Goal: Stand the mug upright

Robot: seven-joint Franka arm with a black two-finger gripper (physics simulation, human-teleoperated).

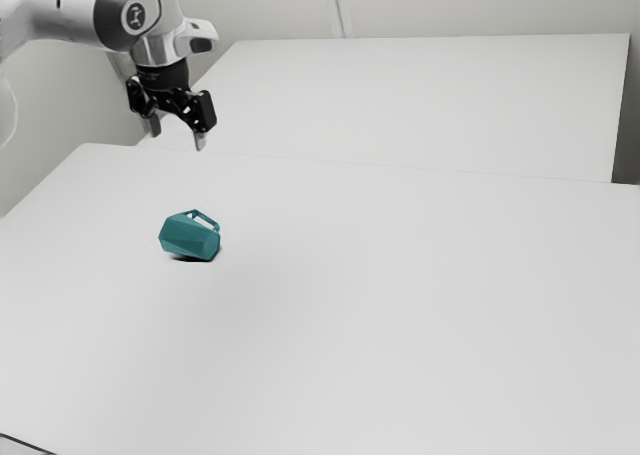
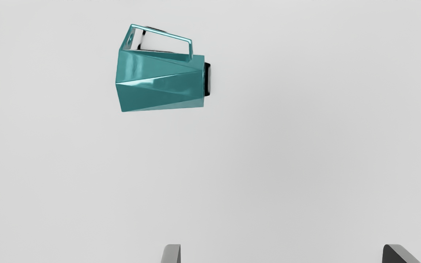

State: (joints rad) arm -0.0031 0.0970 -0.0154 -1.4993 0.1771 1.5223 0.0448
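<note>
A: How is the end effector shown?
B: The black gripper [image 1: 177, 137] is held raised over the table [image 1: 400, 335], at the exterior view's far left. Its fingers [image 2: 172, 254] are set wide apart, in the released state. It is carried by the white arm [image 1: 60, 13], which is brought in from the exterior view's upper left.
A: And the mug?
B: The teal faceted mug [image 1: 188, 237] is laid on its side on the table, well apart from the gripper and on its near side. Its narrower end is turned toward the exterior view's right. In the wrist view, its handle [image 2: 163, 33] is seen on the side facing away from the fingers.
A: What is found farther out?
B: A white panel [image 1: 430, 100] is placed beyond the table's far edge, backed by a pale wall [image 1: 480, 0]. A thin dark line [image 1: 25, 443] is seen at the near left corner.
</note>
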